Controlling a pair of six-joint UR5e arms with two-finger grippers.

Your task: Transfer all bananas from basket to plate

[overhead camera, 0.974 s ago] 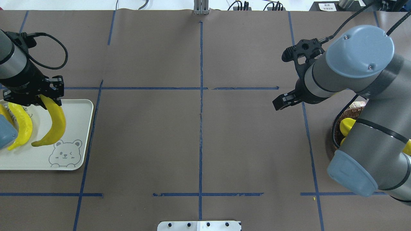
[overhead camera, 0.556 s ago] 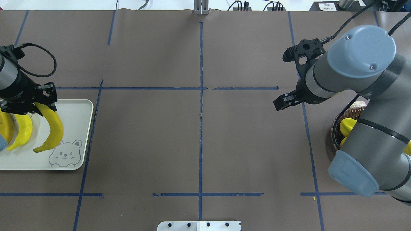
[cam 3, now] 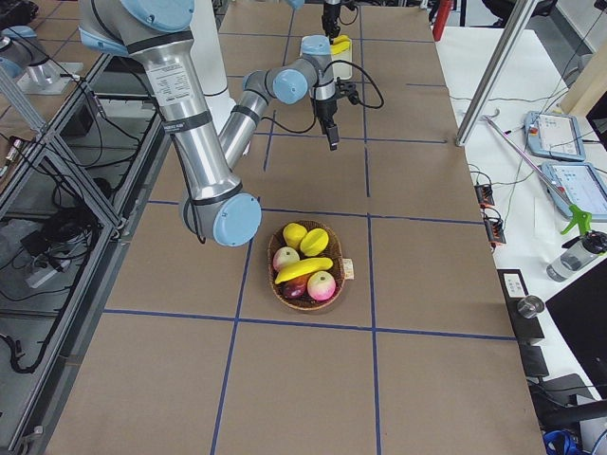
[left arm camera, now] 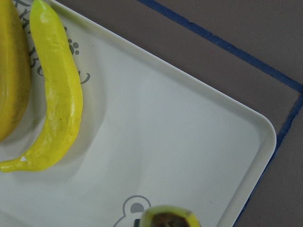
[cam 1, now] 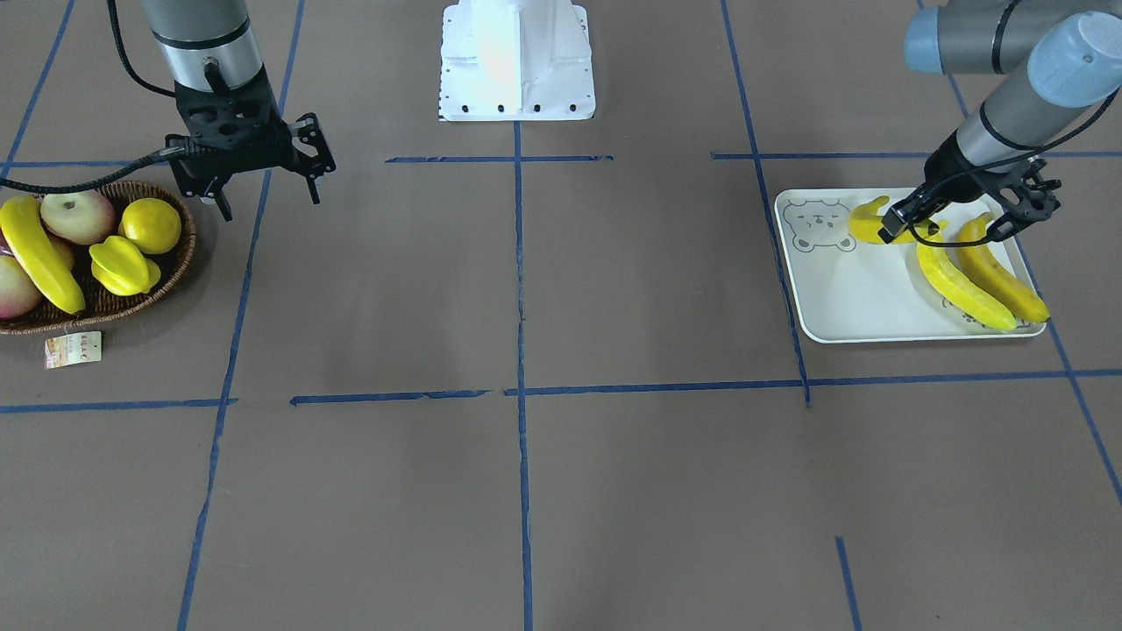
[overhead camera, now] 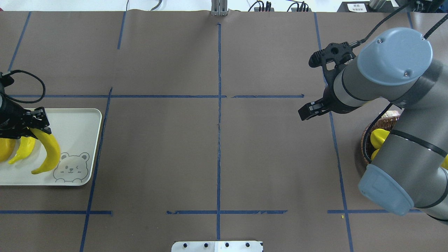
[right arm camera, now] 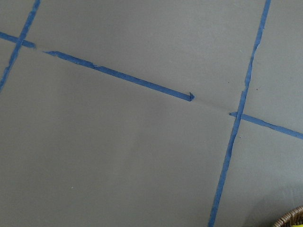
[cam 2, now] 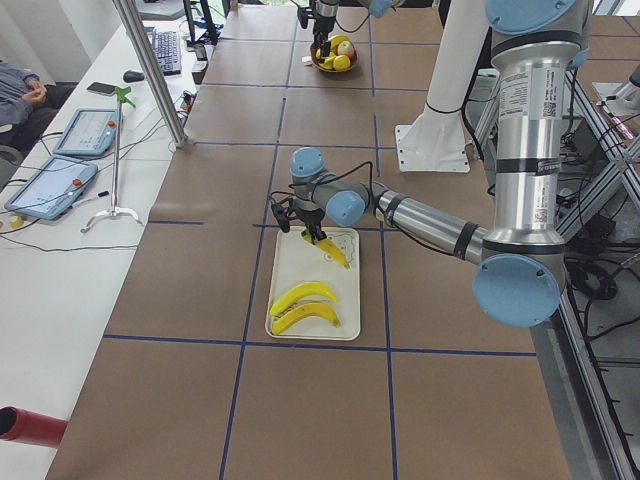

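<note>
While the left gripper pinches one banana above the plate at the tabletop's left edge, two bananas lie flat on it. A fourth banana rests in the basket at the right edge; the right gripper, jaws spread, hangs empty near it.

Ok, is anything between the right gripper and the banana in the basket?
Nothing visible. The right gripper hangs open beside the basket, and the banana lies on top there, uncovered.
</note>
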